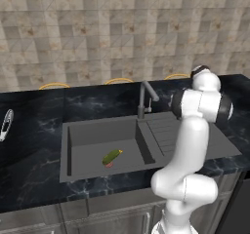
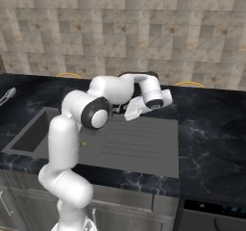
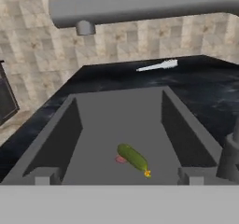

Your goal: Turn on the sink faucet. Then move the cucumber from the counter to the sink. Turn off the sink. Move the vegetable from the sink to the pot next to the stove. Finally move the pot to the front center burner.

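Biggest thing out here is the counter, a glossy black marble slab with faint white veins, spreading out on every side of the hand. Sunk into it, below and ahead of the hand, the sink: a big matte dark grey rectangle, steep flat walls, ribbed drainboard alongside. Crossing just above the hand, there's the sink faucet, a slim dark grey metal tube with a round nozzle pointing down, and no water visible from it. The gripper hangs by the faucet base over the drainboard, jaws spread wide apart, nothing between them. Well beyond the hand, past the far basin wall, a slim white-silver utensil lies on the marble. And the little one: the cucumber, down on the basin floor ahead of and beneath the hand, lying at a slant right by the red drain mark. Small, oblong, smooth green skin, so I'd call it light, firm and maybe slippery if wet. Best bet: pinch it across the middle, jaws square to its length.
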